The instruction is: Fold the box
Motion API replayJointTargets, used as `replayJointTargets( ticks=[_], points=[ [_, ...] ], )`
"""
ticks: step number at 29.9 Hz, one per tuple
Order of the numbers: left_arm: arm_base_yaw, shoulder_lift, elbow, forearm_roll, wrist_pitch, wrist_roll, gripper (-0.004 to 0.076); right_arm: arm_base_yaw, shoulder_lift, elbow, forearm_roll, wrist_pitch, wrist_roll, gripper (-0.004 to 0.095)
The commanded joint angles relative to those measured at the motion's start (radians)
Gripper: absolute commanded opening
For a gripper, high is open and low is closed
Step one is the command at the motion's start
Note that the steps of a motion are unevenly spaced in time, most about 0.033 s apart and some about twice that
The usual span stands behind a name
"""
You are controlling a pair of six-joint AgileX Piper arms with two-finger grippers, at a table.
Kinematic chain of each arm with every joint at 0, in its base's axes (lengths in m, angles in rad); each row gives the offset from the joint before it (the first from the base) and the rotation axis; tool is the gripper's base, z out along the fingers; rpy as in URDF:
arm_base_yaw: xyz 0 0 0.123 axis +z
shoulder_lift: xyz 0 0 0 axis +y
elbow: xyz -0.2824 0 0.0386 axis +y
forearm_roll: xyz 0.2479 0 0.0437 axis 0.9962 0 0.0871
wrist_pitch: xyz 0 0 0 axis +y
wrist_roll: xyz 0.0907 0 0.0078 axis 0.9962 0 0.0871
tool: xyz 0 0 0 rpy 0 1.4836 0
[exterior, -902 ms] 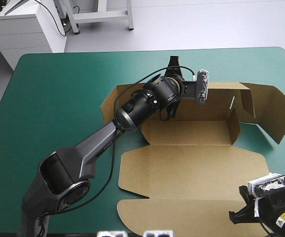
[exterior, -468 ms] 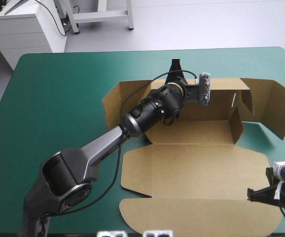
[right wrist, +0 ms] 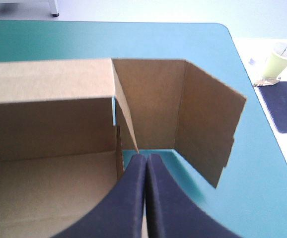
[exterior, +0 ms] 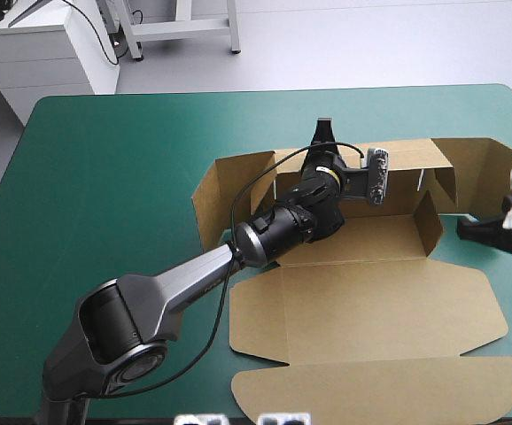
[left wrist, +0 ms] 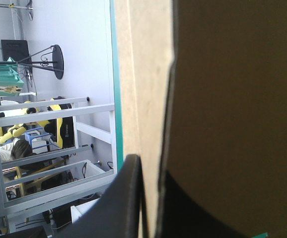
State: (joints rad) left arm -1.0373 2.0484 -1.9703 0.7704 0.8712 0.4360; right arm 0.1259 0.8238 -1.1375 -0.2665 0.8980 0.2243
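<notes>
Though the box (exterior: 362, 241) on the cover (exterior: 105, 177) has its far wall (exterior: 407, 170) up, most folding remains: nearest, its lid (exterior: 371, 297) lies flat; its end flaps (exterior: 491, 177) splay untucked. At its right end the right gripper (right wrist: 145, 157), clenched shut, has come up from the lid's near corner. Farthest, the left gripper (exterior: 324, 140) still pinches the far wall.

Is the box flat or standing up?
Partly up: the box has its far wall and end flaps standing; its lid lies flat.
</notes>
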Motion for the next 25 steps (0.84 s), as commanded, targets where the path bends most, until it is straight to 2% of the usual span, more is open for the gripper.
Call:
replayJointTargets(
  ticks=[1,5,9,13,17,25],
  points=[
    [-0.025,-0.051,-0.013,-0.034,-0.036,-0.018,-0.0008,-0.006,0.143,-0.165,-0.035,-0.064,0.000,-0.0020],
    [-0.025,-0.051,-0.013,-0.034,-0.036,-0.018,-0.0008,-0.008,0.302,-0.314,-0.035,-0.015,-0.029,-0.0020],
    [-0.025,-0.051,-0.013,-0.034,-0.038,-0.018,-0.0008,-0.056,0.433,-0.450,-0.015,0.024,-0.068,-0.0020],
    [-0.025,-0.051,-0.013,-0.034,-0.044,-0.018,-0.0008,-0.170,0.539,-0.552,0.146,0.030,-0.185,-0.0020],
    [-0.025,-0.051,-0.013,-0.034,-0.048,-0.018,-0.0008,-0.293,0.626,-0.620,0.356,0.065,-0.357,-0.0020],
    [-0.025,-0.051,-0.013,-0.030,-0.060,-0.018,-0.0008,-0.405,0.800,-0.669,0.590,0.078,-0.519,-0.0020]
  ],
)
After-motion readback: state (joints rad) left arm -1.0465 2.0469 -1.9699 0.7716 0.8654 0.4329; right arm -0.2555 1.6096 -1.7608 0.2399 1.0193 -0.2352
